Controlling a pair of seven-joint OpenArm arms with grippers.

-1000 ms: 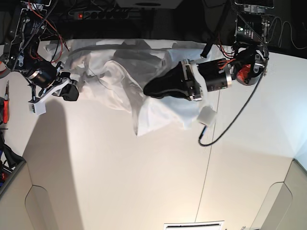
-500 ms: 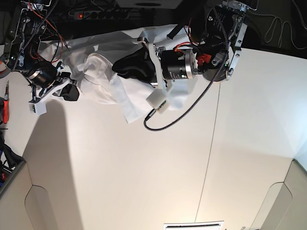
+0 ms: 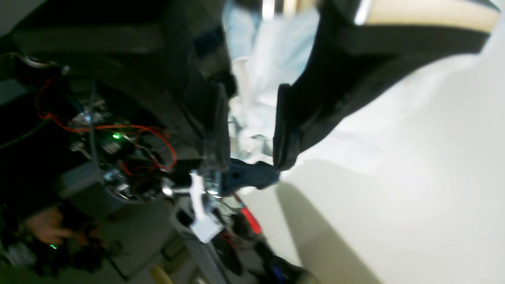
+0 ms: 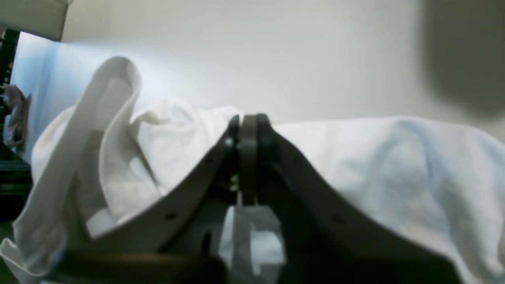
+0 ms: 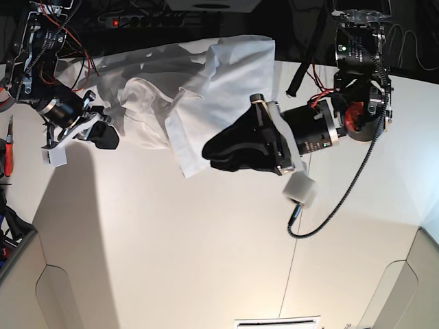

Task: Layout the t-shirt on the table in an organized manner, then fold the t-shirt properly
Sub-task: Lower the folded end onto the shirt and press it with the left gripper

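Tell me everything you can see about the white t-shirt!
The t-shirt is plain white, thin and soft, with no print. It lies crumpled in folds along the far edge of the table, not spread flat. One flap points toward the middle. The right tool is shut beside its bunched end.

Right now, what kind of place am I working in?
Likely a robotics lab bench: a wide off-white table, exposed wiring and circuit boards on the arm mounts, a power strip behind, and a screwdriver at the edge.
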